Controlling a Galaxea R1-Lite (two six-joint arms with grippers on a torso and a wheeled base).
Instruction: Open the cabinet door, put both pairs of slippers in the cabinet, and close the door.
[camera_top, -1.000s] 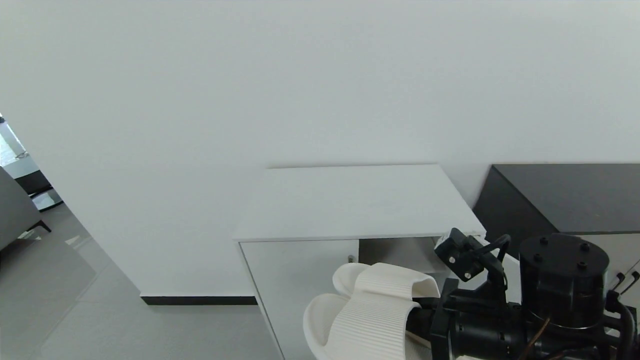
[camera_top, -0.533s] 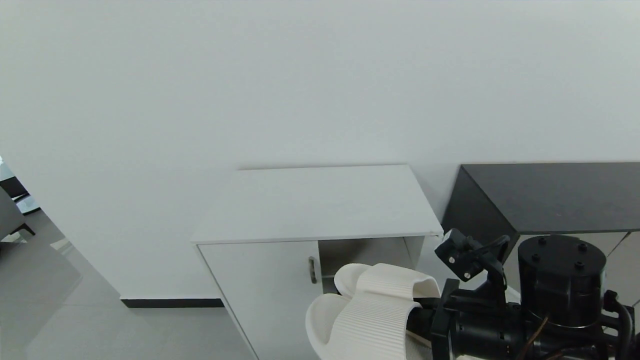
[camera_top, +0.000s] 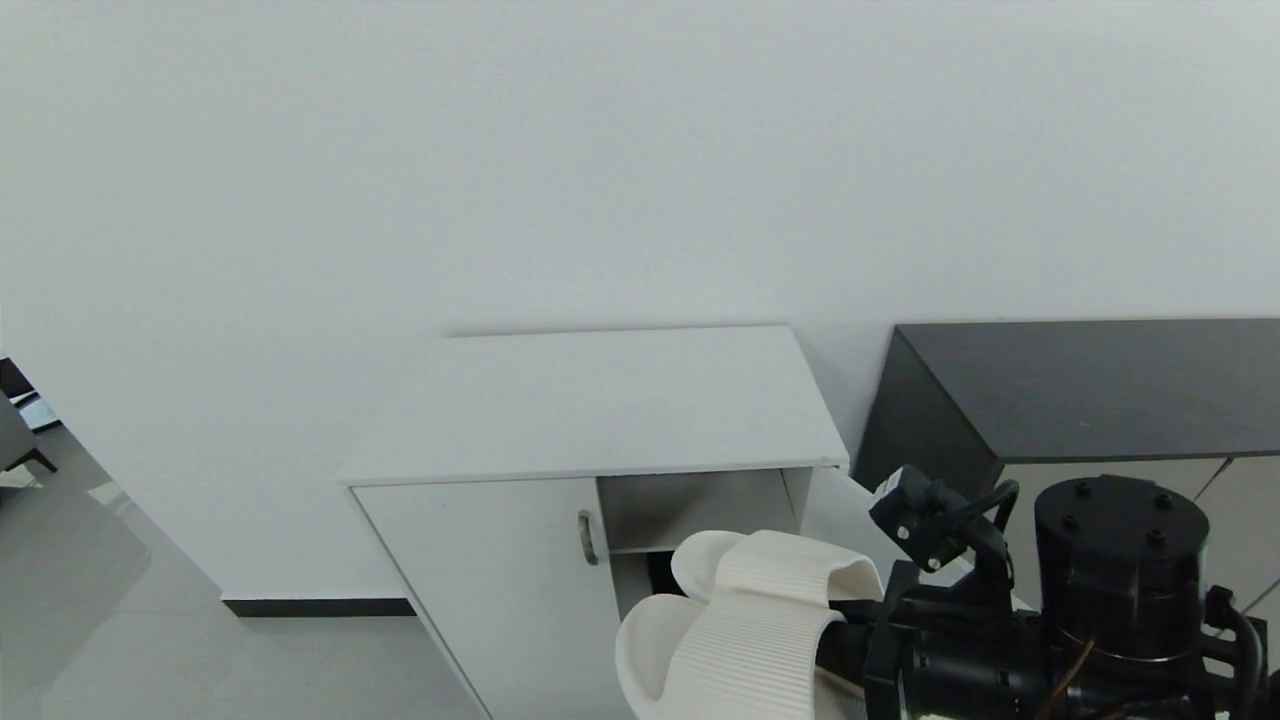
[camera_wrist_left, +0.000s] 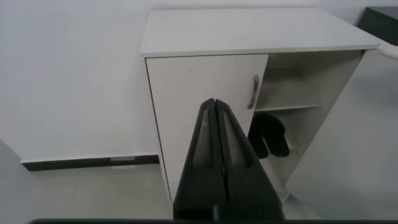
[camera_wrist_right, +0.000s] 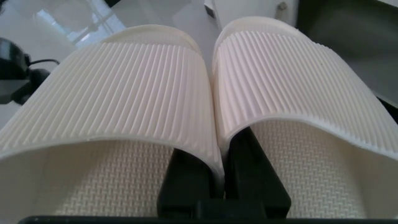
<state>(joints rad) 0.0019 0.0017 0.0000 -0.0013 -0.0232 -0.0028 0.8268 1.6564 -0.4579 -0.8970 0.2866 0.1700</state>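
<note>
black sideboard (camera_top: 1100, 385) against a white wall (camera_top: 600, 150)

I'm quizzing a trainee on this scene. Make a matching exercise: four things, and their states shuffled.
1 white slippers
2 black slippers
3 left cabinet door
4 left gripper

a fingers together, holding nothing
b under the cabinet shelf
c closed
d held by the right gripper

Pairs: 1-d, 2-b, 3-c, 4-a

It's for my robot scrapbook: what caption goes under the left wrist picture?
Shut black left gripper faces a white cabinet, half open, black slippers inside.
</note>
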